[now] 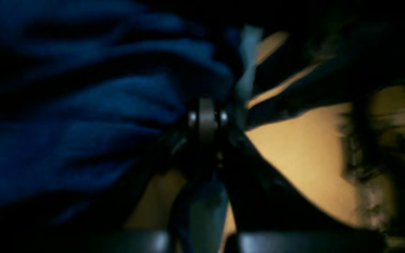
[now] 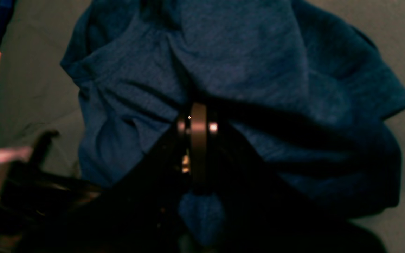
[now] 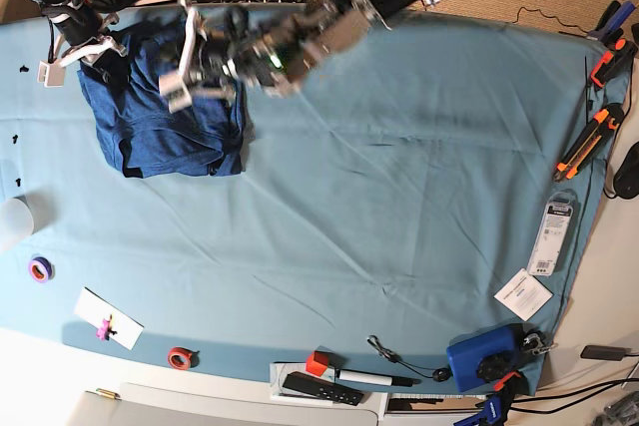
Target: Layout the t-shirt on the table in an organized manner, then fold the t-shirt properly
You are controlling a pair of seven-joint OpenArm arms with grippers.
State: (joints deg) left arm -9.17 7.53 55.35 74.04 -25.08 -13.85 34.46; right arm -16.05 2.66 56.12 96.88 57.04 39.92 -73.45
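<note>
Scene: a wide table covered in wrinkled light teal cloth (image 3: 399, 207) is filling the base view, with small tools and tape rolls lying along its edges.
Shirt position: the large dark navy-blue heathered t-shirt (image 3: 165, 112) is sitting bunched in a rough rectangle near the table's far corner, on the left of the base view, not yet spread flat.
Left gripper: the left gripper (image 1: 207, 117) is reaching across the table to the shirt's upper edge; its jaws are pressed together, and navy fabric is bunching right against them in the wrist view, so it seems to be pinching the shirt.
Right gripper: the right gripper (image 2: 198, 126) is sitting over the shirt near the table corner with its jaws closed tight; folds of navy cloth are gathering around the tips and a small tuft is showing below them, so it looks to be gripping fabric too.
Step in hand: judging by the crumpled pile, the arms are probably lifting and spreading the shirt for layout.
Doing it well: both grips should be holding only navy fabric, not the teal cover beneath; the two arms should be pulling apart evenly, towards the open middle of the table, so that the sleeves and hem fall free.
Risk: a grip on several layers may be keeping the shirt folded on itself.
</note>
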